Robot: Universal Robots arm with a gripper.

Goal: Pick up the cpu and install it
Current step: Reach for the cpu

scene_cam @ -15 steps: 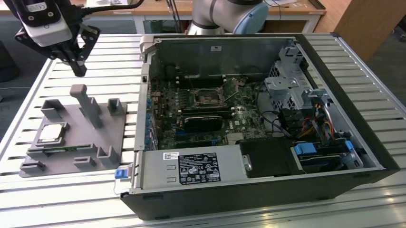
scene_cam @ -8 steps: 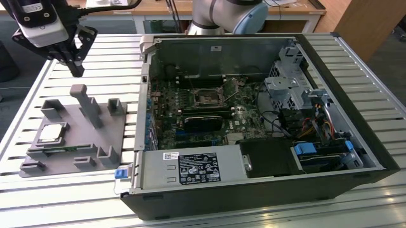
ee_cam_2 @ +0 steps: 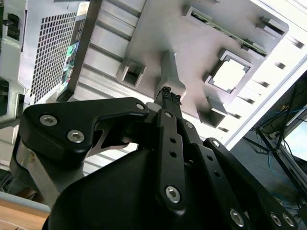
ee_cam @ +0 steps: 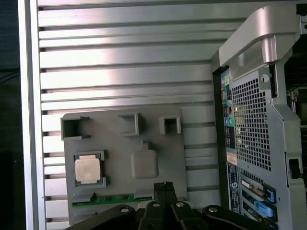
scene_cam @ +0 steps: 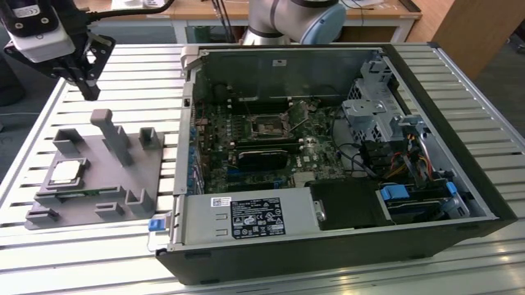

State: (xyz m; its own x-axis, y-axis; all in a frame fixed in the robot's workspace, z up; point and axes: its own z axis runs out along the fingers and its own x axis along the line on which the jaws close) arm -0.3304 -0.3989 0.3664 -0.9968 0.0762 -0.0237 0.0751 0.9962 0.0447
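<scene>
Gripper (scene_cam: 88, 92) hangs empty, fingertips pressed together, above the slatted table (scene_cam: 123, 67). The cpu (ee_cam: 88, 169) lies at one edge of the grey fixture (ee_cam: 158, 143), and a green memory stick (ee_cam: 110, 199) lies beside the cpu. The exterior view looks into the open case (scene_cam: 328, 261), to the motherboard socket (scene_cam: 269, 125). The wrist views meet its vented outer wall.

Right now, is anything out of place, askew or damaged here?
Nothing stands out. The cpu lies flat and square in its pocket on the grey tray, the case lies open, and the shut claw hangs above the tray, holding nothing.
</scene>
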